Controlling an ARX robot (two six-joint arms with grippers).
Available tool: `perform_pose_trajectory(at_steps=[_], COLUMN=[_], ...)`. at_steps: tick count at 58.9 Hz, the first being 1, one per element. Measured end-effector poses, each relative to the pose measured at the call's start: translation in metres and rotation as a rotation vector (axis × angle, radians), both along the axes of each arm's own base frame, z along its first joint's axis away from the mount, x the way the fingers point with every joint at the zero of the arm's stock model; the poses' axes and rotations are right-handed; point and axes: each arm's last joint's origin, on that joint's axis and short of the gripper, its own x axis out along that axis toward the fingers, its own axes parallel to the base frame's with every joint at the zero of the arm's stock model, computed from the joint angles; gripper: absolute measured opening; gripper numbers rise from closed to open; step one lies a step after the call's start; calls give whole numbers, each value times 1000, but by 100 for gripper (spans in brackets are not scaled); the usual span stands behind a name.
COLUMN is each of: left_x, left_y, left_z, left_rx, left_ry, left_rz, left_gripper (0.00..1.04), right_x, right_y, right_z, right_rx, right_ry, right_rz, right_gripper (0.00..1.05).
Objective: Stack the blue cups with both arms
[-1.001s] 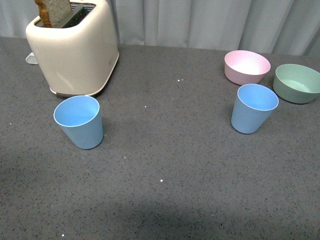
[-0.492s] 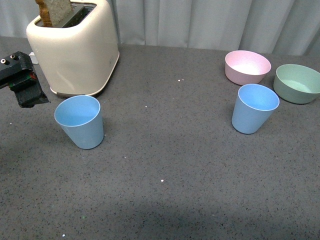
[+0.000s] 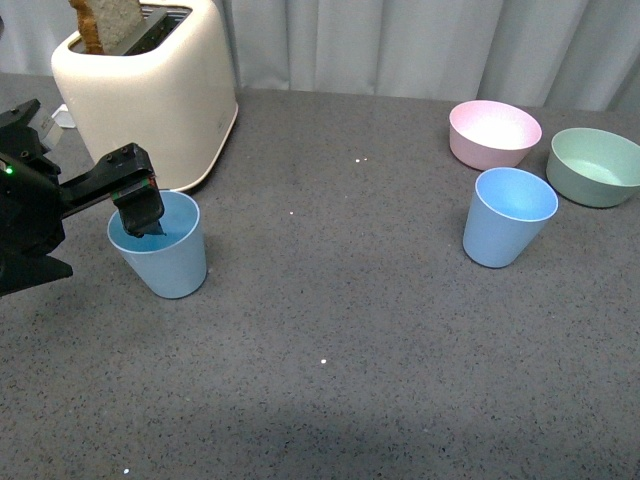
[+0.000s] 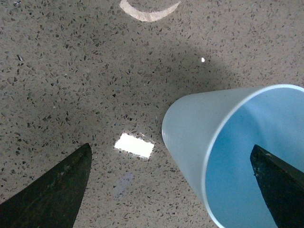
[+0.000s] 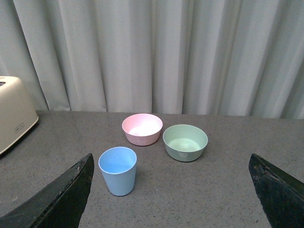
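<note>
Two light blue cups stand upright on the grey table (image 3: 330, 300). The left cup (image 3: 170, 265) is in front of the toaster. My left gripper (image 3: 105, 235) is open and straddles this cup's wall. In the left wrist view one finger is inside the cup (image 4: 190, 128) and the other is outside it; the gripper (image 4: 171, 190) does not pinch the wall. The right cup (image 3: 508, 215) stands by the bowls. My right gripper (image 5: 168, 199) is open and empty, well back from that cup (image 5: 118, 170), and is not in the front view.
A cream toaster (image 3: 150, 95) with a bread slice (image 3: 105, 22) stands at the back left, close behind the left cup. A pink bowl (image 3: 494, 132) and a green bowl (image 3: 593, 165) sit behind the right cup. A curtain hangs behind the table.
My left arm has come in from the left edge and moved right and down to the left cup; one finger is now inside it. The cups have not moved.
</note>
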Motion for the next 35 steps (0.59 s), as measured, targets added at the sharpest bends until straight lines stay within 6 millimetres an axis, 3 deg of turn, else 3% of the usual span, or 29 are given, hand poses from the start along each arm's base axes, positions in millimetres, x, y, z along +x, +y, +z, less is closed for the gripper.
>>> perform_pose_trajectory(at_steps=[23,27,31,35], left_x=[7,7,7,8], left_y=[-4,-6,-8,-12], left_z=[-4,-3,-3,-1], left_rx=[21,34,42,50], left_ry=[38,47,51,55], left_rz=[-1,-10,-31,-50], left_gripper=[32,16,5,4], right_x=[0,0,0,0], right_y=[0,0,0,0], right_z=[0,0,0,0], right_rx=[0,0,0,0], right_ry=[0,0,0,0], right_rz=[0,0,0,0], right_gripper=[95,95,95,95])
